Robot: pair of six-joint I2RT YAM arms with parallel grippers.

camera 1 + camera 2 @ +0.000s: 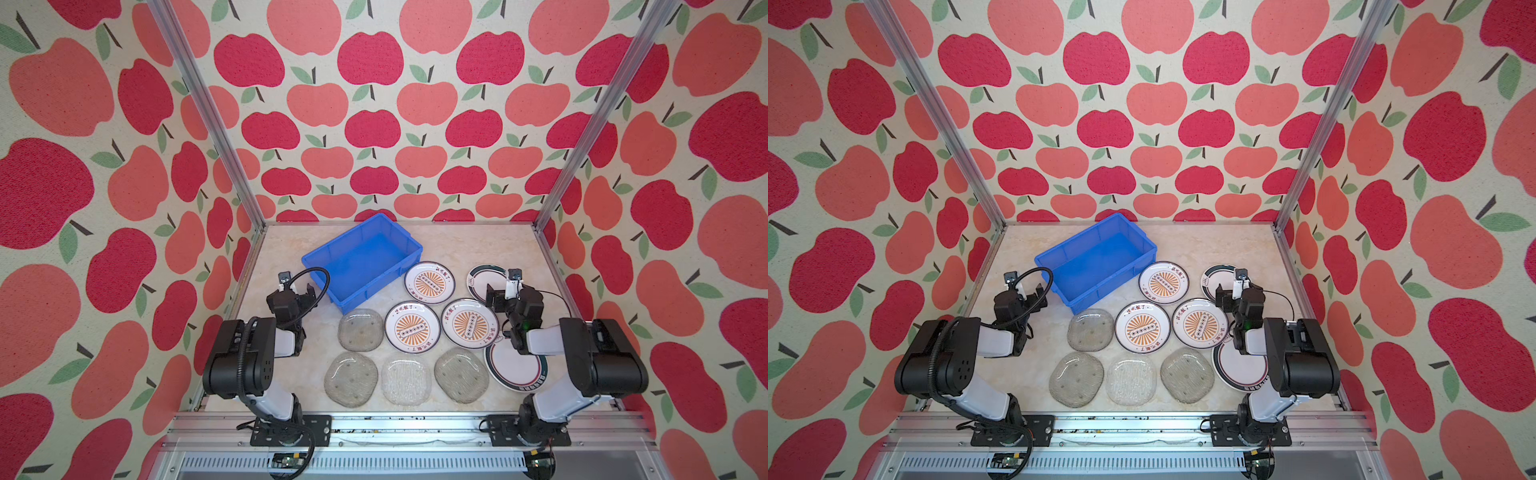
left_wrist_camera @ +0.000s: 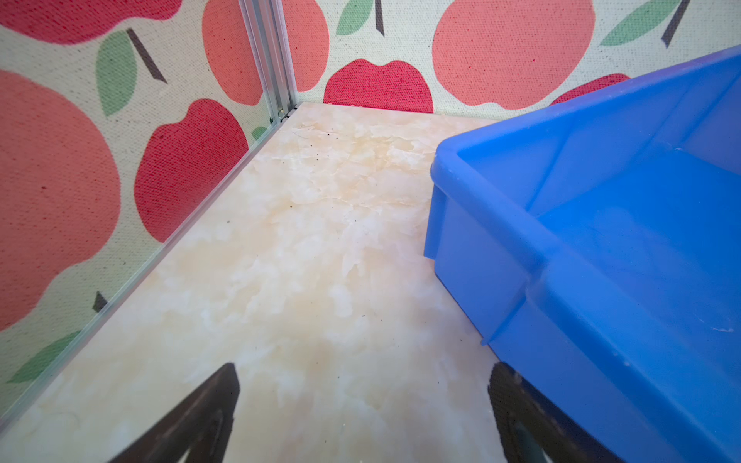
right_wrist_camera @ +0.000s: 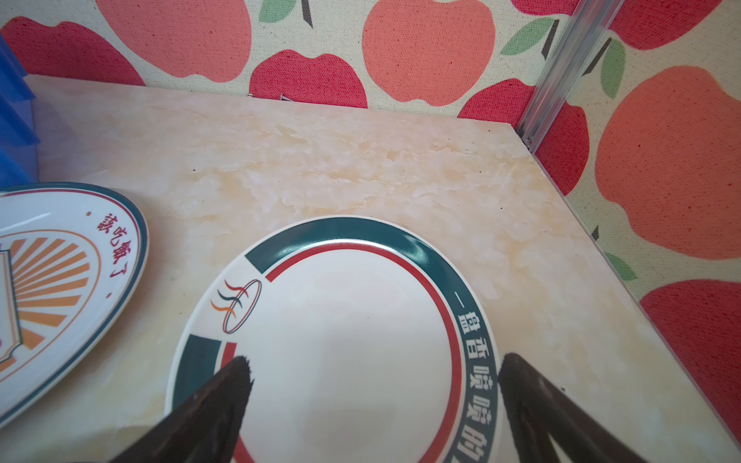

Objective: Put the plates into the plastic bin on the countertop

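Beige marble desk (image 1: 457, 249) carries round sunburst plates (image 1: 412, 327), green-rimmed plates (image 3: 349, 320) and clear glass plates (image 1: 405, 380), five o'clock from the bright blue rectangular plastic bin (image 1: 361, 262); left jaws and right jaws gape empty.

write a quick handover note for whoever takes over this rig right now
Left gripper: open, empty, over bare countertop beside the blue bin.
Right gripper: open, empty, above the far green-rimmed plate.
Plates: all nine lie on the countertop: that one, the near green-rimmed plate, three sunburst plates, four glass plates.
Done: nothing; the blue bin is empty.
Left: all nine plates go into it.
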